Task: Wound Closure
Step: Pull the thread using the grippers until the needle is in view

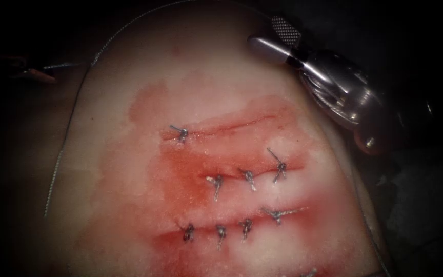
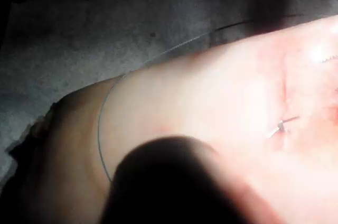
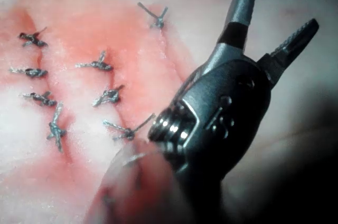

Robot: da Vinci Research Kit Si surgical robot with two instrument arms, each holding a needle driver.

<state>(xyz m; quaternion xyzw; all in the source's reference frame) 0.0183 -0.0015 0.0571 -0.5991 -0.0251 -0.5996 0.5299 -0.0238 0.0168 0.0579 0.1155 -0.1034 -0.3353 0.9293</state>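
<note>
The pale, glistening slab of pork tissue (image 1: 129, 169) carries three cuts lying across its red-stained middle, and I count eight knotted grey stitches: one on the top cut (image 1: 181, 133), three on the middle one (image 1: 248, 177) and four on the lowest (image 1: 220, 232). Red fluid (image 1: 180, 184) soaks the surface around them, so it looks soft, wet and slippery; I'd judge it would give under a pinch and is best taken close to a cut's lip. The silver right needle driver (image 1: 278, 36) hangs over the tissue's far right edge, its two ridged jaws spread apart and holding nothing, plainly so from its wrist camera (image 3: 277, 15). One long thin grey thread (image 1: 65, 138) curves along the tissue's left edge, limp and light. At the far left edge something dark and reddish (image 1: 37, 72) may be the left tool; I cannot tell its state, and I cannot make out the needle.
</note>
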